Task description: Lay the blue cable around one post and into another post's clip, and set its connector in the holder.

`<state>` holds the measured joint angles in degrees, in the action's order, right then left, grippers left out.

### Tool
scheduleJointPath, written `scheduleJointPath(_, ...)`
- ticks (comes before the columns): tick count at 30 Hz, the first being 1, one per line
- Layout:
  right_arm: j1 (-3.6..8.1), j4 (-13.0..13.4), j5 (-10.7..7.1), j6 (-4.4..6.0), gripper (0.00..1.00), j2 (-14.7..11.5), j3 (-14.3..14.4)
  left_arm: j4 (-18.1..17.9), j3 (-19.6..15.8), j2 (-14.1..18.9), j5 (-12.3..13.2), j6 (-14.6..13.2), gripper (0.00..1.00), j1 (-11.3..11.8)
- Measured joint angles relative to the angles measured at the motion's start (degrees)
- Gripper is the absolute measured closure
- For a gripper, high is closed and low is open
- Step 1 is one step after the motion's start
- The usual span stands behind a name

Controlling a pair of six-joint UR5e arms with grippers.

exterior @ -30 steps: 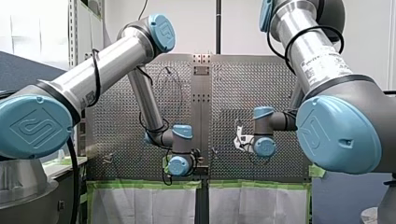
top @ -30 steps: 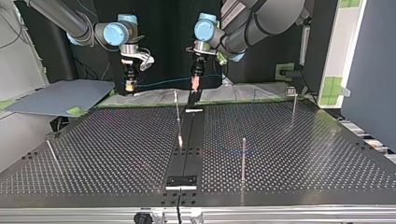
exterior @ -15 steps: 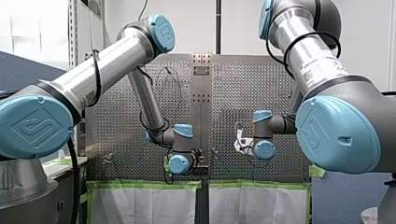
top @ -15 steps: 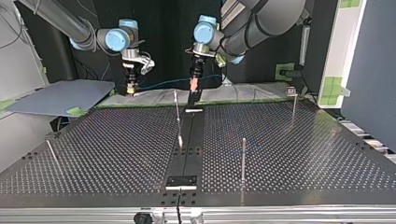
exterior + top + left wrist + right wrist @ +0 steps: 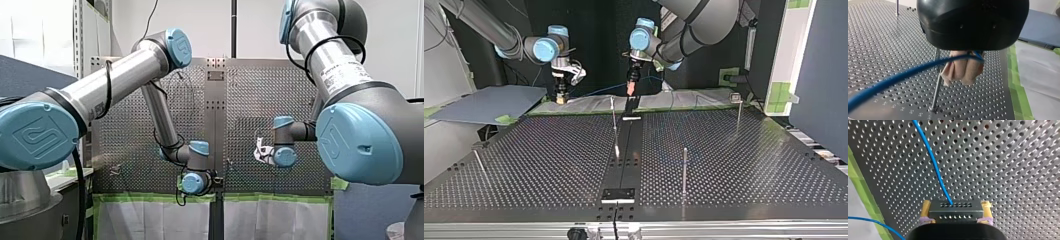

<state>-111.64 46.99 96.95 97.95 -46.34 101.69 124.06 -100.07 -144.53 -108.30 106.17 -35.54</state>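
Observation:
In the left wrist view my left gripper (image 5: 961,80) has its beige pads shut on the blue cable (image 5: 910,73), which runs off to one side above a thin metal post (image 5: 936,85). In the right wrist view my right gripper (image 5: 955,204) is shut on a perforated metal connector (image 5: 955,212) between yellow pads, and the blue cable (image 5: 934,162) leaves its top. In the top view the cable (image 5: 599,90) hangs between my right gripper (image 5: 558,99) and my left gripper (image 5: 630,90), both above the table's far edge.
Thin posts stand on the perforated table (image 5: 549,160): one near the centre strip (image 5: 613,112), one nearer the camera (image 5: 685,170), one at the right (image 5: 738,117), one at the left (image 5: 478,160). A small holder (image 5: 619,194) sits on the black centre strip. Green tape edges the far side.
In the front view my left wrist has sunk slightly toward the table's near edge. In the top view my right gripper has shifted a little left. Both grips are unchanged.

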Motion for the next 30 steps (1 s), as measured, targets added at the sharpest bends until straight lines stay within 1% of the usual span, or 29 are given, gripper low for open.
scheduleJointPath(3, 0.19, -0.9, -0.11, -0.11, 1.00, 0.0, -0.5, 0.0, 0.0, -0.1, 0.0, 0.2, 1.00, 0.0)
scheduleJointPath(6, 0.30, -1.1, -0.13, -0.14, 1.00, 0.4, -0.7, 0.0, 0.1, -0.1, 0.0, 0.2, 1.00, 0.1)
scheduleJointPath(13, 0.27, -1.0, -0.18, -0.08, 1.00, 2.2, -0.7, -0.8, 0.4, -0.1, 1.0, 1.2, 1.00, 0.6)
scheduleJointPath(20, 0.52, -0.6, -0.25, 0.06, 1.00, 2.9, -0.8, -0.2, 1.9, -0.2, 1.4, 1.8, 1.00, 1.2)
scheduleJointPath(25, 1.06, -0.5, -0.23, 0.57, 1.00, 2.9, -0.9, 0.7, 2.3, -0.3, 1.4, 1.9, 1.00, 2.0)
scheduleJointPath(30, 1.71, -0.9, -0.26, 0.74, 1.00, 3.0, -1.0, 1.3, 2.5, -1.3, 1.5, 1.8, 1.00, 3.0)
